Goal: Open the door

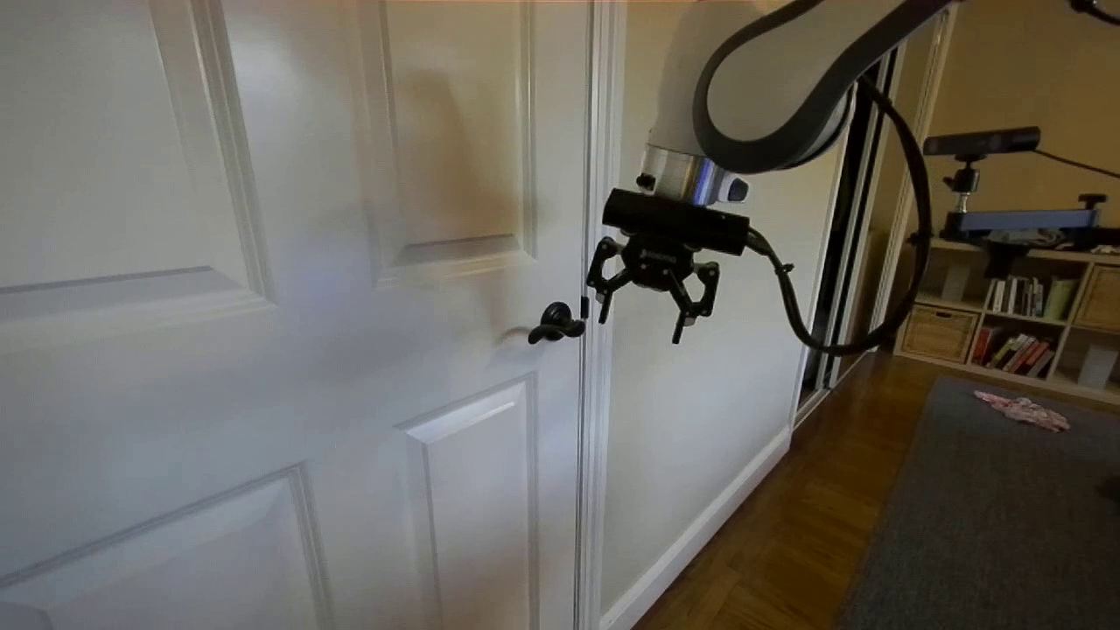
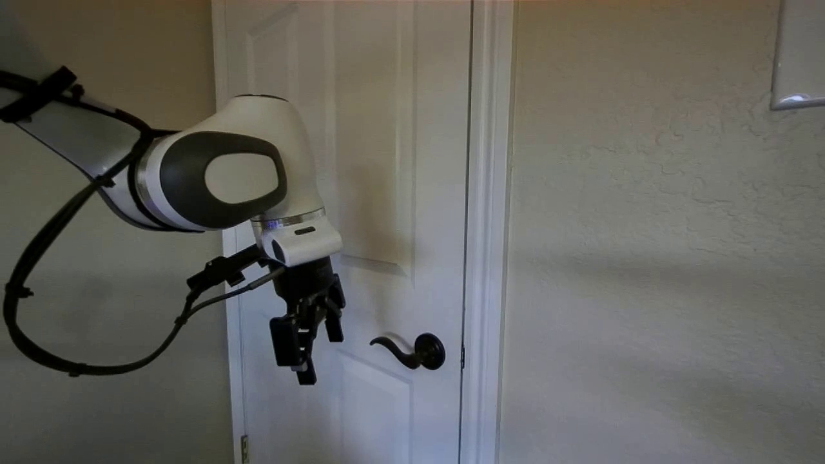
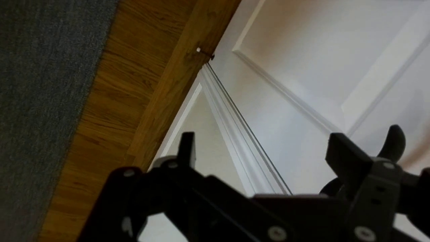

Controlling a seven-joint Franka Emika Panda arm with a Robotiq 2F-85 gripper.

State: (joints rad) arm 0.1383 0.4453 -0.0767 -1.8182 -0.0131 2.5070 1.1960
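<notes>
The large white panelled door [image 1: 350, 394] stands shut in its frame; it also shows in the other views [image 2: 438, 258] [image 3: 295, 141]. Its dark lever handle [image 1: 556, 324] is near the door's edge and lies about level in an exterior view [image 2: 419, 352]. My black gripper [image 1: 641, 321] points down, fingers spread, with nothing between them. In both exterior views it is apart from the handle; there it is beside the lever's free end [image 2: 321, 354]. In the wrist view the handle [image 3: 395, 143] is partly hidden behind the right finger of the gripper [image 3: 263, 137].
White door trim [image 2: 493, 225] and a plain wall [image 2: 644, 258] adjoin the door. A cable [image 1: 910, 262] loops out from the arm. A grey rug [image 1: 980, 507] lies on the wooden floor [image 1: 761, 542]. A shelf [image 1: 1024, 322] with books and baskets stands at the back.
</notes>
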